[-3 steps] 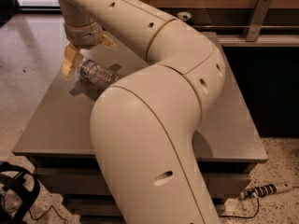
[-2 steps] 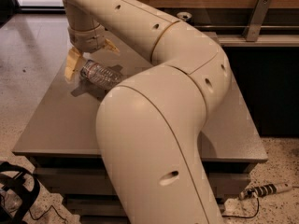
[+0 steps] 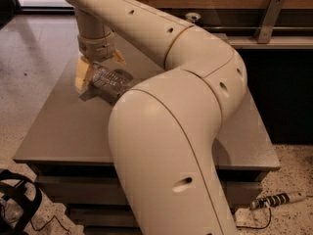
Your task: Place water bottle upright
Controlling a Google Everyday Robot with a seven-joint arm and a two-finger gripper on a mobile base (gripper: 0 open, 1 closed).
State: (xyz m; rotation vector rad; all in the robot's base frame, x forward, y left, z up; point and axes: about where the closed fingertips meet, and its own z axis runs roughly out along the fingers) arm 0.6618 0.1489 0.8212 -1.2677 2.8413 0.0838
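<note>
Tabletop (image 3: 58, 131): flat grey slab, matte, squared edges. The front edge ran along the bottom left and the left edge bordered speckled floor (image 3: 29, 53). The right front corner sat near a striped cable end (image 3: 276, 199) on the floor. Open room lay mostly on the tabletop's left and front-left; that stretch was bare right to the edge. The right part was largely hidden behind the arm (image 3: 166, 146), whose big smooth cream rounded links had small dark holes and filled the centre of view. At the back, a dark recess under a wood-look panel, w/ a metal bracket (image 3: 268, 11), closed off that side.

Gripper (image 3: 100, 71) hung over the tabletop's back-left area, below a ringed wrist. It was closing around the water bottle (image 3: 111, 83), w/ a yellowish pad (image 3: 81, 76) on the left side and the other finger on the far right side. The bottle was clear ribbed plastic, lying on its side or tilted, not upright. One end sat between the fingers, and the other ran toward the arm's elbow link and was hidden behind it. A dark shadow lay under it on the tabletop; whether it touched the surface couldn't be told. Cap and label weren't visible.

Vs. 0.7 s ago: gripper and bottle had shifted slightly right and toward the front, together, w/ bottle angle about the same. The arm's links looked much as before.
</note>
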